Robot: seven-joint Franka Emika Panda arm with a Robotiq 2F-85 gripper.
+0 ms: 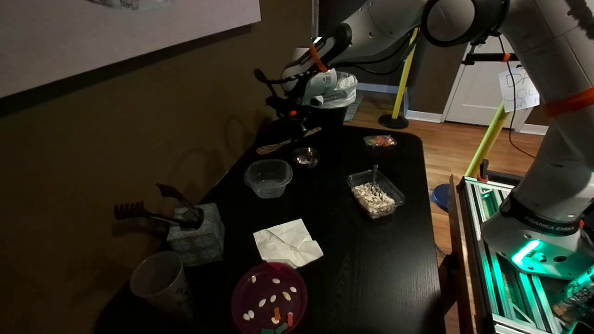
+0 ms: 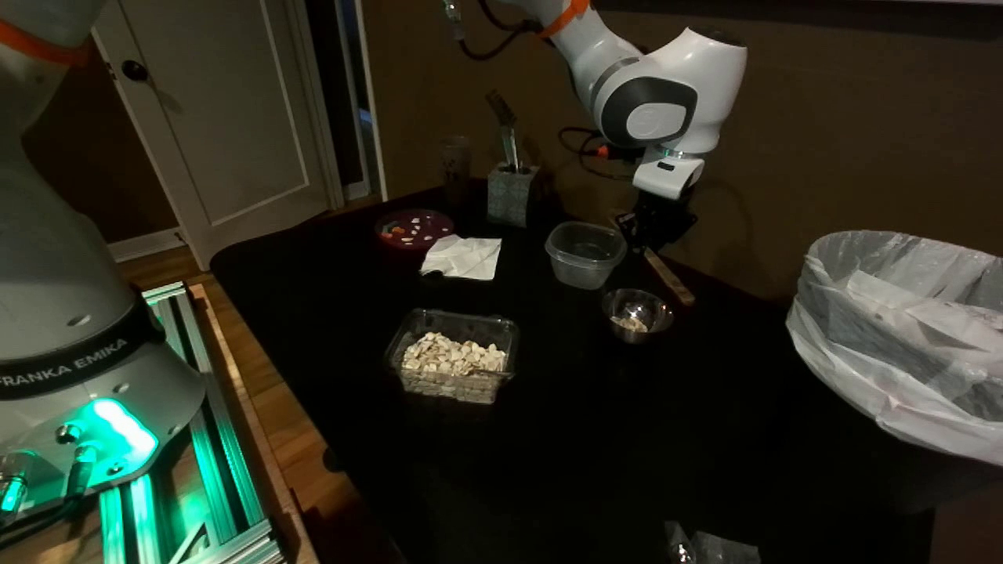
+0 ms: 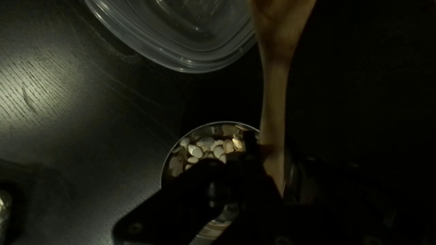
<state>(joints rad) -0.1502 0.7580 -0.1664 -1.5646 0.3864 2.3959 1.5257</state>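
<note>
The black two-fingered gripper point(image 3: 269, 149), lower centre in the wrist view, pinches a brown wooden spoon point(image 3: 274, 85) by its narrow handle above a shiny metal bowl point(image 3: 174, 166). In an exterior view, upper centre, this hold apparently leaves the broad head point(image 1: 268, 149) free.

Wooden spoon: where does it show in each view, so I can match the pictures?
In an exterior view: the wooden spoon lies just above the picture's centre, slanting up to the right.
In an exterior view: the wooden spoon is right of centre near mid-height, partly hidden.
Wrist view: the wooden spoon runs from the top edge, right of centre, down to the gripper.
Shared landmark: the small metal bowl, near the spoon in all three.
</note>
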